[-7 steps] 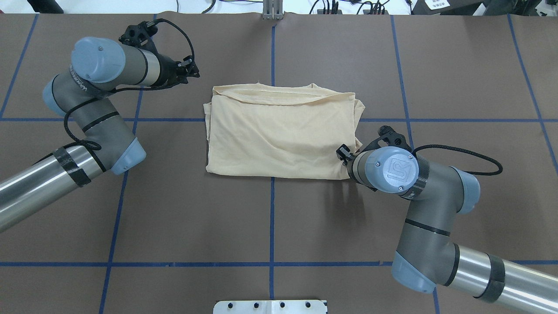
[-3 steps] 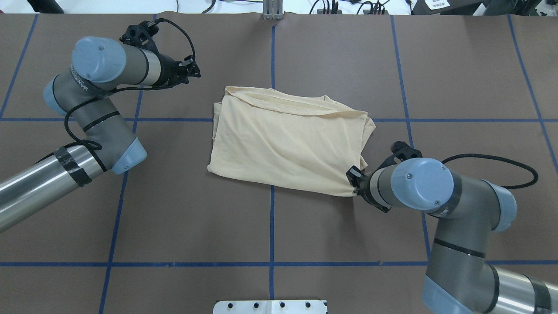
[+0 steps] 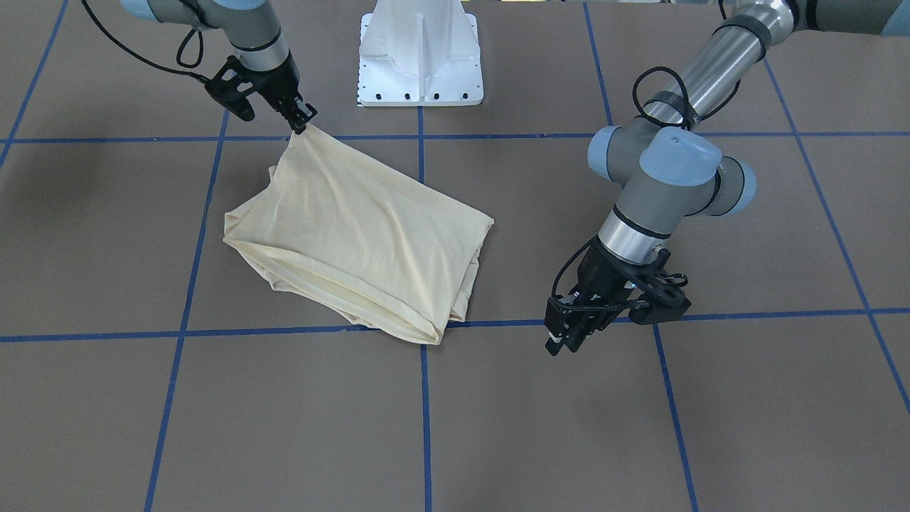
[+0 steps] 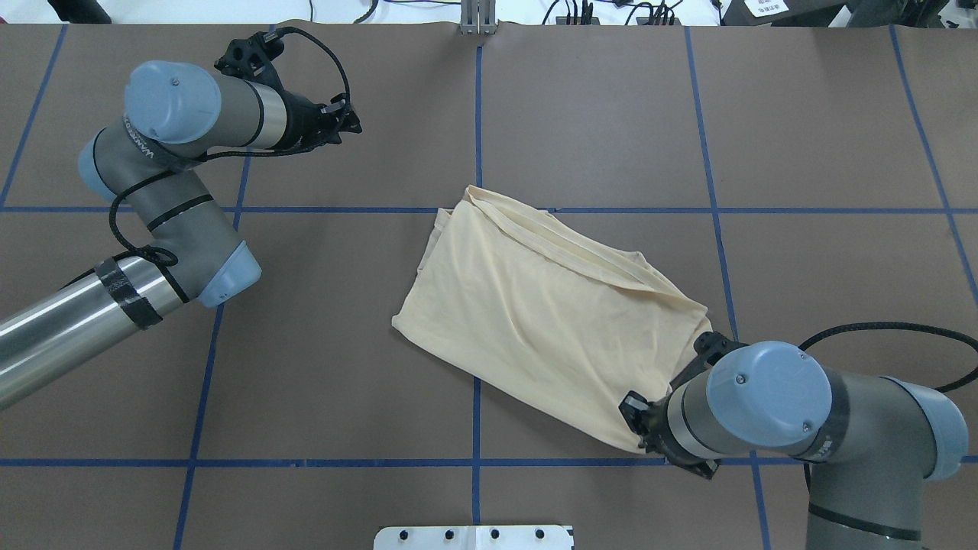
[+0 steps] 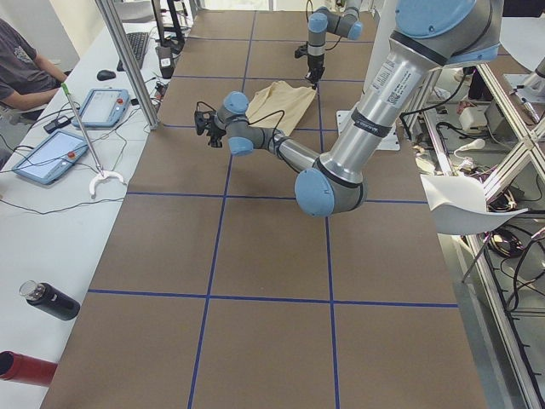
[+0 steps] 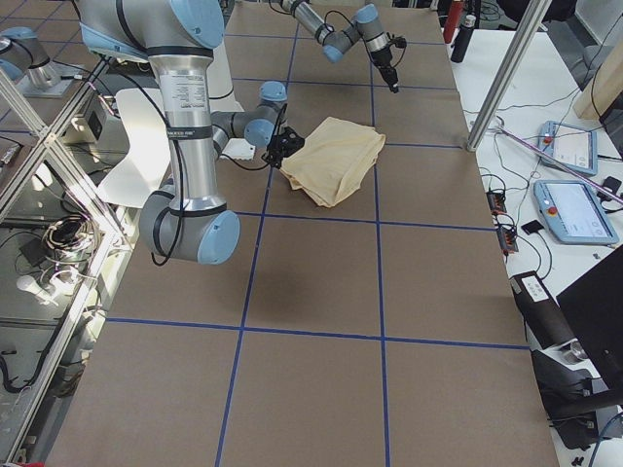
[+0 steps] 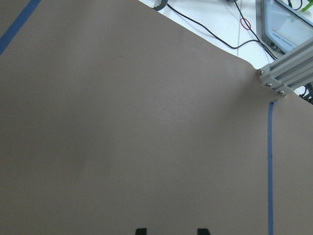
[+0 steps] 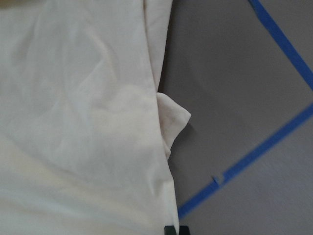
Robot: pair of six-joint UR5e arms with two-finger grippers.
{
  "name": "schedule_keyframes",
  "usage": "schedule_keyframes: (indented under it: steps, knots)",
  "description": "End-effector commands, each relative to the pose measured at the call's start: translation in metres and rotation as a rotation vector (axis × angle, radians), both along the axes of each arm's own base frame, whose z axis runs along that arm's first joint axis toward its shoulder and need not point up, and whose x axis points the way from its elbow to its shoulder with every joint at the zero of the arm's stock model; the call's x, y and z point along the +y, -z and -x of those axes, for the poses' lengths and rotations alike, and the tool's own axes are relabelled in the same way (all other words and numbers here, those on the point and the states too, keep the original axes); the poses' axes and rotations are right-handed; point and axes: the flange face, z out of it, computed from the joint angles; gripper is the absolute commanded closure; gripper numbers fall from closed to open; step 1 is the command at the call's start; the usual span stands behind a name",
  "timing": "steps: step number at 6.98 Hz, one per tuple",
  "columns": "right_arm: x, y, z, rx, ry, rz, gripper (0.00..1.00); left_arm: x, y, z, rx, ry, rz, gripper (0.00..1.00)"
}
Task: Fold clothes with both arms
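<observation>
The cream-yellow T-shirt (image 4: 535,305) lies folded into a rectangle, skewed on the brown table, with plain fabric up and its print hidden. It also shows in the front view (image 3: 355,235). My right gripper (image 4: 636,418) is shut on the shirt's near right corner and holds it slightly raised; in the front view (image 3: 302,126) the cloth tents up to it. The right wrist view shows the fabric (image 8: 73,122) just ahead of its closed fingertips (image 8: 171,229). My left gripper (image 4: 351,122) is open and empty, hovering over bare table far left of the shirt (image 3: 561,340).
The white pedestal base (image 3: 419,57) stands at the robot's side of the table, a hand's width from the held corner. Blue tape lines (image 4: 474,462) grid the table. An aluminium post (image 4: 477,19) stands at the far edge, with tablets (image 5: 102,106) on the side desk.
My right gripper has pulled the shirt's corner toward the robot and to the right. The whole shirt slid along and turned askew. The left arm has barely moved.
</observation>
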Motion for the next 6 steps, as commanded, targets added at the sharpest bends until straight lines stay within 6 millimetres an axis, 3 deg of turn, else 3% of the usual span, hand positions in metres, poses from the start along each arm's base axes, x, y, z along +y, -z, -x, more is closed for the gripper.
schedule_keyframes:
  steps: [1,2,3,4,5,6]
  knots:
    - [0.057,0.009,0.006,0.03,0.14,0.094,1.0,0.037,0.023,-0.015,0.076,-0.094,0.032,0.54]
    - [0.067,0.017,0.005,0.019,0.165,0.143,0.01,0.044,0.031,-0.014,0.104,-0.117,0.052,0.54]
    - [0.084,0.013,0.014,0.041,0.173,0.17,0.0,0.05,0.025,-0.013,0.114,-0.122,0.08,0.54]
    - [0.083,0.013,0.014,0.043,0.17,0.171,0.0,0.07,0.032,-0.023,0.145,-0.174,0.108,0.54]
    - [0.069,0.016,0.009,0.033,0.144,0.176,0.0,0.101,0.038,-0.026,0.183,-0.203,0.132,0.51]
    - [0.029,0.028,-0.003,0.0,0.061,0.173,0.0,0.138,0.034,-0.03,0.201,-0.238,0.154,0.48]
